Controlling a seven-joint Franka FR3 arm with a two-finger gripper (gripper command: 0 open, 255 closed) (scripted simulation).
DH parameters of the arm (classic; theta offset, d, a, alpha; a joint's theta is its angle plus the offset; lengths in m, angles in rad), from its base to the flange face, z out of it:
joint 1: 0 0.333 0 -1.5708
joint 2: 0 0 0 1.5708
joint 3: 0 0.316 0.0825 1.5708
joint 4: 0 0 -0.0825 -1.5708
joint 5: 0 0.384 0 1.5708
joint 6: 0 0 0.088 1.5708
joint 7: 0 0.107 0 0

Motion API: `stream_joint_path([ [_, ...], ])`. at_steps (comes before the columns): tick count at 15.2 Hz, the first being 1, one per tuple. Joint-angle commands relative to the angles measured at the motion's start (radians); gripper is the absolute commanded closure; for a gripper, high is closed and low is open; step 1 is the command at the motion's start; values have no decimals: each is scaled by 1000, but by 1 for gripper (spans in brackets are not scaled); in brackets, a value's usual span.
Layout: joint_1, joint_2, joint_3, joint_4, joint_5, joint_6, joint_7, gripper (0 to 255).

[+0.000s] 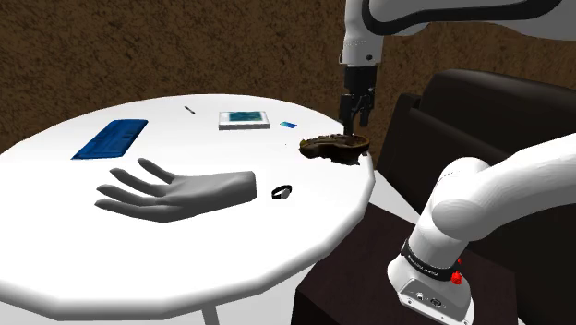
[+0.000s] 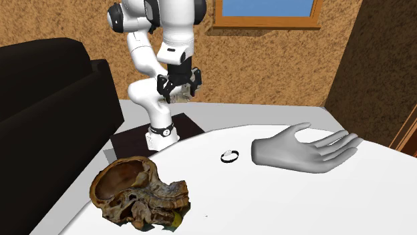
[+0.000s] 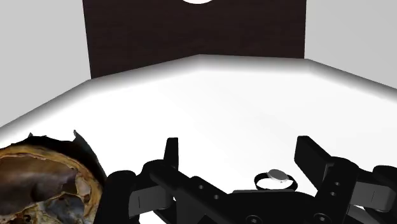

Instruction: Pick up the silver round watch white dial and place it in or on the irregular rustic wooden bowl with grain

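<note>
Forearm vertical, end effector (image 1: 354, 122) pointing down near the wooden bowl (image 1: 334, 148), spread apart and empty.

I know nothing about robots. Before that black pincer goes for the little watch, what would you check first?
1. Pincer open: ok, its fingers stand apart.
2. Pincer empty: ok, nothing is clasped between them.
3. Watch free to take: ok, it lies alone on the white table, apart from the grey model hand.
4. Pincer down at the watch: not ok, it hangs well above the table, and in the shoulder view it is nearer the bowl.
5. Bowl ready: ok, it sits on the table with its hollow facing up.
6. Strap lined up with the fingers: cannot tell.
</note>
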Motion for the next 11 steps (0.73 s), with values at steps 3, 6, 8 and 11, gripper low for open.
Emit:
stream_joint_path([
  [3,13,41,4,-22,25,67,0,0],
  [6,34,112,10,-44,64,167,-5,0],
  [8,50,165,15,-52,91,232,-10,0],
  [11,74,252,22,-54,132,328,-22,0],
])
